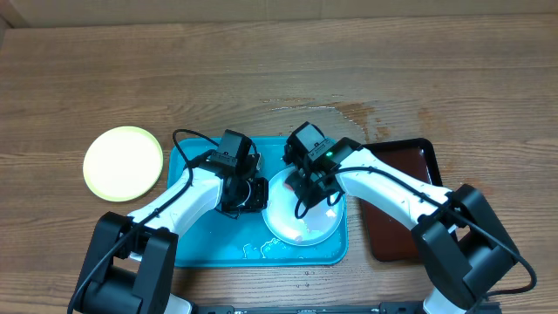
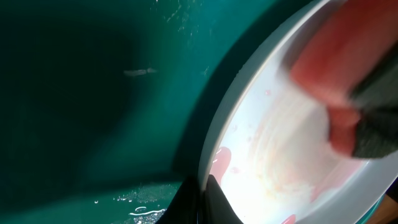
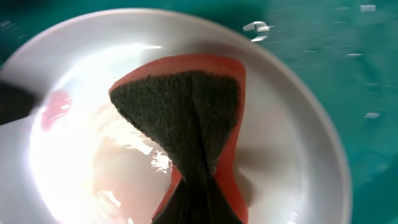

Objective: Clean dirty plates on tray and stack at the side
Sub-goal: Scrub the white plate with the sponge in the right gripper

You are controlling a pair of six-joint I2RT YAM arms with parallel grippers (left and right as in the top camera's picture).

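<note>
Table (image 1: 105, 78) and turquoise tray (image 1: 200, 246) host a plate scrub by 2 arms.
The wet tray lies mid-table, with a dark reddish-brown tray (image 1: 388, 237) just beside its right edge. 1 pale plate (image 1: 292, 228), streaked pink, sits in the turquoise tray; 1 yellow-green plate (image 1: 123, 163) lies on the table to its left. The right gripper (image 1: 318, 187) is clamped on a red sponge (image 3: 180, 106) pressed onto the pale plate, while the left gripper (image 1: 242, 194) pinches that plate's rim.

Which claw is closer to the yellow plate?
Left. The left claw is in the tray, right of the yellow plate; the right claw is farther right, over the white plate.
</note>
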